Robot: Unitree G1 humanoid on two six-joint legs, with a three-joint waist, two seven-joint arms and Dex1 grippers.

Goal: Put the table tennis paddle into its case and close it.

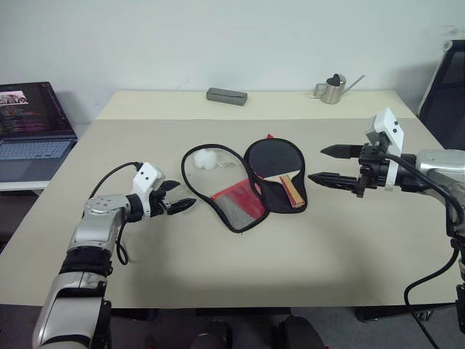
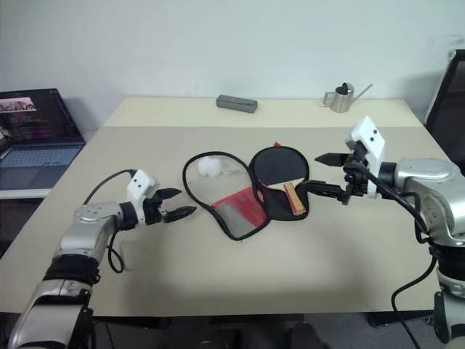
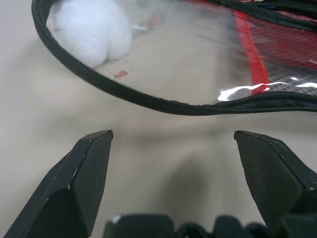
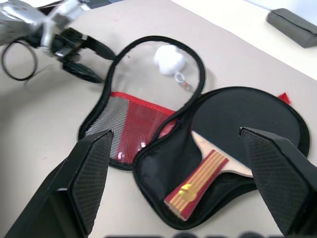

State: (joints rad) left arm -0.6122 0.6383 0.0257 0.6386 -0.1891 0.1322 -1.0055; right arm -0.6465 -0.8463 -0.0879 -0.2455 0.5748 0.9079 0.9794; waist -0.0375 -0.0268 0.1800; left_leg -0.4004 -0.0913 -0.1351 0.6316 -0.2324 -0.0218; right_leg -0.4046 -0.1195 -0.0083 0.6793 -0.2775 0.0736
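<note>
the case [image 1: 243, 185] lies opened flat at the middle of the table [image 1: 145, 254], its flap spread to the left with the pom-pom [image 1: 205, 158] on it. the paddle [image 1: 276, 166] lies in the right half. a laptop [image 1: 33, 131] sits off the table's left.

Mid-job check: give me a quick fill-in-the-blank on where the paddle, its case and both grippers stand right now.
1. The black-faced table tennis paddle with the striped wooden handle lies ____ the opened black and red fabric case.
2. The case's clear flap with the white pom-pom lies folded ____.
3. The left gripper and right gripper both stand ____.
4. A grey rectangular box sits at the table's ____ edge.

Missing: inside; open; open; far
</note>
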